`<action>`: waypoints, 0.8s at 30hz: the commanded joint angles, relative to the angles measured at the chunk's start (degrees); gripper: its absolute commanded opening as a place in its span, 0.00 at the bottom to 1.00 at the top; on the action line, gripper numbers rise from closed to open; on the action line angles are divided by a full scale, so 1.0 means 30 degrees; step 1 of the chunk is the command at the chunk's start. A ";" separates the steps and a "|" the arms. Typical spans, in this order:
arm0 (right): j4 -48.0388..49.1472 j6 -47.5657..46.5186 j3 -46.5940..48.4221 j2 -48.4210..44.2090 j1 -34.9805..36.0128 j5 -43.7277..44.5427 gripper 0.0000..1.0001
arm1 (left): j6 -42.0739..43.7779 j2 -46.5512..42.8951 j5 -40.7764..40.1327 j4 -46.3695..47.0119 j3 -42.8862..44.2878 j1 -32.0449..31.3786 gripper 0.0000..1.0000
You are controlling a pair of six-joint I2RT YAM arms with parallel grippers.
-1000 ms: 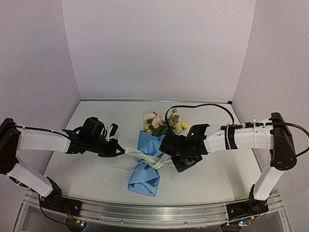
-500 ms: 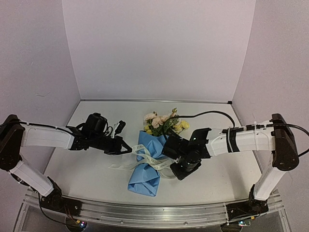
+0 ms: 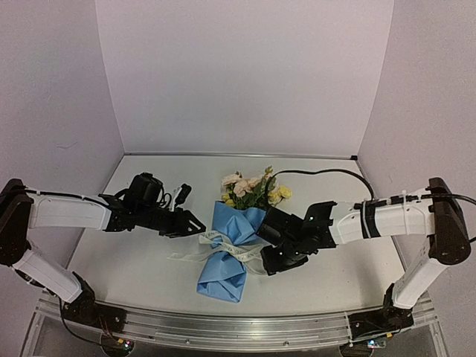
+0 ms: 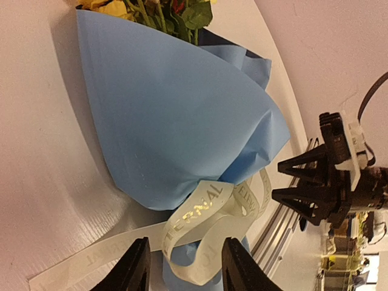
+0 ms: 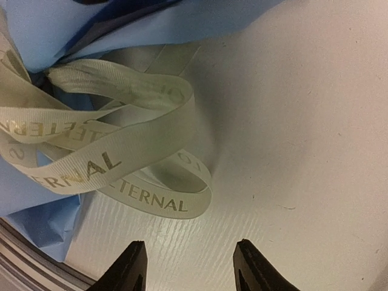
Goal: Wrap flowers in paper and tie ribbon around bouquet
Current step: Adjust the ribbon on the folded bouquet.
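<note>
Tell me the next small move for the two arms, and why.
Probably ease both arms outward, away from the bouquet. The left gripper and right gripper both stand open with nothing pinched, and the ribbon lies looped and crossed around the bouquet's narrow waist, its loops slack. Whether the knot is tight, I cannot tell.

In the top view the bouquet (image 3: 232,236) is laid mid-frame on the table (image 3: 134,260), flowers (image 3: 253,190) at its upper end, paper (image 3: 223,271) below. The ribbon (image 3: 222,243) is wound across the paper's middle. The left gripper (image 3: 198,223) is set just left of it, the right gripper (image 3: 271,261) just right
</note>
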 commanded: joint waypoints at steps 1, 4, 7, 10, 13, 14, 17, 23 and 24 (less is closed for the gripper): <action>0.1013 0.1665 -0.0584 -0.0267 0.0079 0.0408 0.51 | 0.0694 -0.0904 -0.1154 -0.0721 0.0488 0.0030 0.48; 0.1139 0.1774 -0.0674 -0.0310 0.0043 0.0354 0.52 | 0.0807 -0.0427 -0.0823 -0.1835 0.1007 0.0030 0.49; 0.1269 0.1947 -0.0935 -0.0470 0.0032 0.0378 0.52 | -0.0458 -0.1000 -0.0939 -0.2201 0.0535 0.0010 0.49; 0.1628 0.2244 -0.1343 -0.0524 0.0038 0.0244 0.53 | -0.1260 -0.1954 -0.1432 -0.2382 0.0134 -0.0094 0.51; 0.2487 0.2746 -0.1829 -0.0411 0.0004 -0.0015 0.54 | 0.0133 -0.1211 -0.1620 -0.3381 0.1146 -0.0231 0.53; 0.2610 0.2926 -0.1915 -0.0355 -0.0009 -0.0049 0.54 | 0.0585 -0.0735 -0.1430 -0.3931 0.1657 -0.0236 0.52; 0.3123 0.3713 -0.2309 -0.0421 -0.0165 0.0064 0.54 | 0.0394 -0.0011 -0.1379 -0.5338 0.2572 -0.0373 0.51; 0.4622 0.5633 -0.3030 -0.0451 -0.0269 0.0536 0.55 | -0.4235 -0.2360 -0.1803 -0.5162 0.0434 -0.0626 0.51; 0.4822 0.5865 -0.3063 -0.0308 -0.0261 0.0472 0.55 | -0.4926 -0.2567 -0.1828 -0.4668 0.0102 -0.0772 0.51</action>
